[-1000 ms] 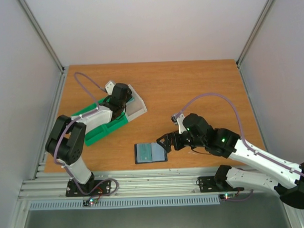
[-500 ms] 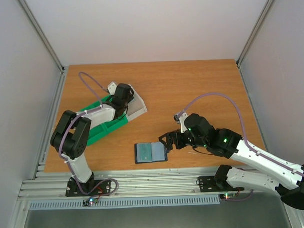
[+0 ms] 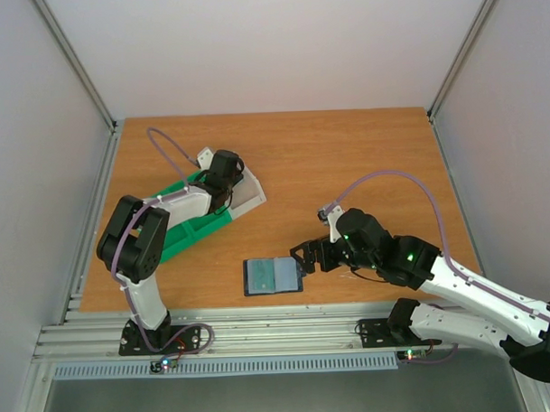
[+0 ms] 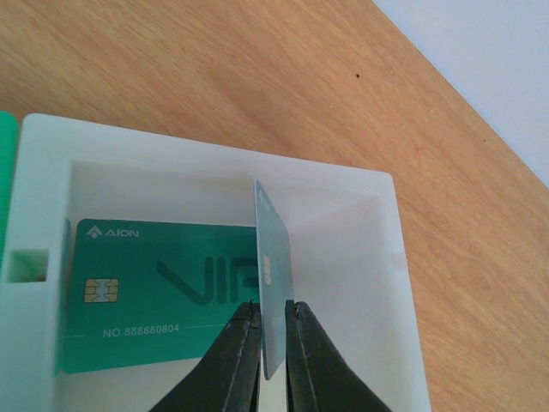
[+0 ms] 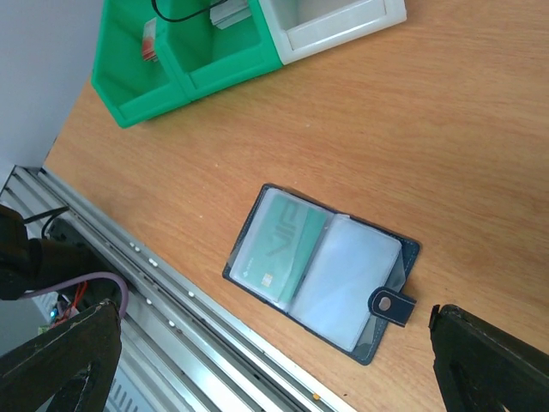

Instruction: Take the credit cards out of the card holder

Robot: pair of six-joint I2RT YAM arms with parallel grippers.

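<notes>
The card holder (image 3: 273, 277) lies open on the table near the front edge, its tab clasp (image 5: 391, 305) pointing right. One teal credit card (image 5: 279, 245) sits in its left sleeve; the right sleeve (image 5: 356, 275) looks empty. My right gripper (image 3: 304, 256) hovers just right of it, open and holding nothing (image 5: 274, 365). My left gripper (image 4: 273, 307) is over the tray's white compartment (image 4: 377, 283), slightly open around a teal credit card (image 4: 273, 257) standing on edge. Another teal credit card (image 4: 154, 296) lies flat in that compartment.
A green-and-white compartment tray (image 3: 199, 228) lies slanted at the left of the table, under the left arm. Metal rails (image 3: 261, 328) run along the front edge, close to the card holder. Grey walls enclose the table on three sides.
The left arm's elbow has swung up and right while its gripper stays over the white compartment. The right gripper has hardly moved.
</notes>
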